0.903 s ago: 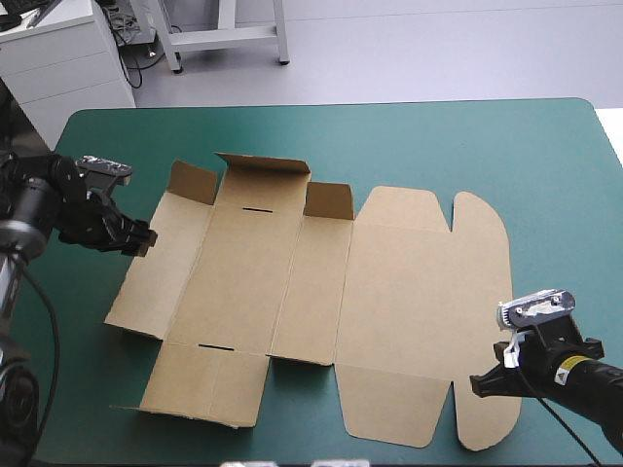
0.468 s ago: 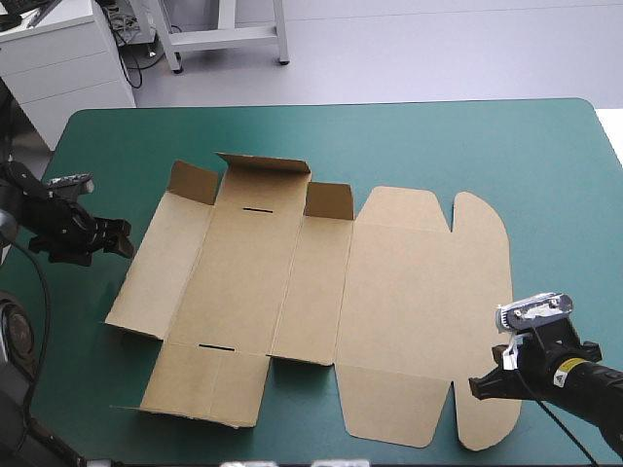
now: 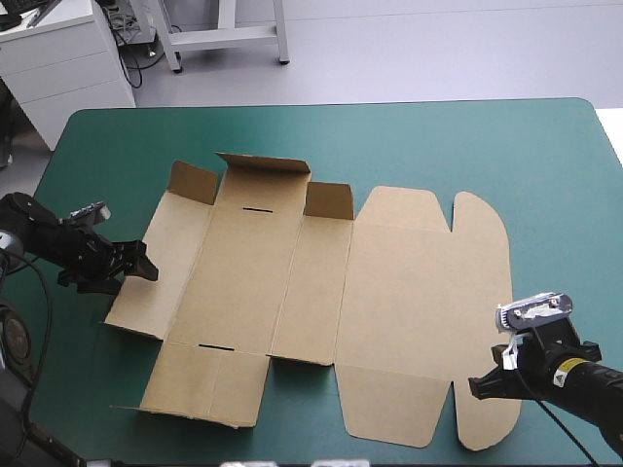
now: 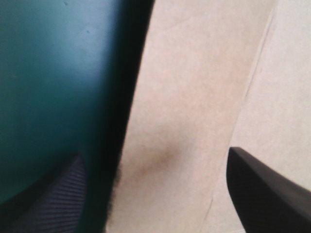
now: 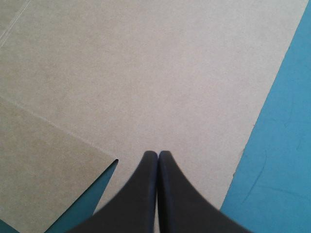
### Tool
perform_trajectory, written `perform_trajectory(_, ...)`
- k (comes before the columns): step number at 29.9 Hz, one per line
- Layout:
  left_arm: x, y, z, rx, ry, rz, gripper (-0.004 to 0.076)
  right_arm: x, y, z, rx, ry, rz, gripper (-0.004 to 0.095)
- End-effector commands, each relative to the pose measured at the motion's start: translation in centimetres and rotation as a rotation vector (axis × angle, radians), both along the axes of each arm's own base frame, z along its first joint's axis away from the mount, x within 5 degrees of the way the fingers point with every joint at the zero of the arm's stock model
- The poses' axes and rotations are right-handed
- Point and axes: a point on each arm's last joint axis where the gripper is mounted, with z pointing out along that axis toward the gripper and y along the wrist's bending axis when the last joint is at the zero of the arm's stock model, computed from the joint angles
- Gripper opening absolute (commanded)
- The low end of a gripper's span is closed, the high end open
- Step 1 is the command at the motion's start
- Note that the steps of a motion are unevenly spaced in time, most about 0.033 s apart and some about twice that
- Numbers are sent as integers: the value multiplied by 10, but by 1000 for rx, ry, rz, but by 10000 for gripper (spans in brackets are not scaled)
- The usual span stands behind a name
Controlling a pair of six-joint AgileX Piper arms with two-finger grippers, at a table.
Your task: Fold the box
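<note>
The brown box [image 3: 389, 292] lies as a cut sheet on the teal-green cover, mostly flat, with three short flaps [image 3: 261, 165] raised along its far edge. My left gripper [image 3: 142, 269] is low at the sheet's left edge. In the left wrist view this gripper [image 4: 151, 156] is open, with the edge of the box's left panel [image 4: 194, 97] running between its fingers. My right gripper [image 3: 479, 385] rests at the near right of the sheet. Seen from the right wrist, it [image 5: 158, 153] is shut into one point over flat board [image 5: 146, 73], beside a cut notch.
A wide strip of teal-green cover [image 3: 409, 136] shows beyond the box's far edge, and another to its right. A white cabinet [image 3: 63, 58] stands past the table's far left corner.
My left gripper drew away from the box's left edge, then came back to it at a spot nearer the table's front. The right gripper and the box have not moved.
</note>
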Motion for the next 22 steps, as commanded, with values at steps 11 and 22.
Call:
perform_trajectory(11, -27, -47, 44, -102, -78, -118, 544, 5, 1, 12, 22, -89, -5, -23)
perform_trajectory(22, -33, -59, 34, -72, -5, -135, 500, 4, 1, 11, 17, -70, -2, -23)
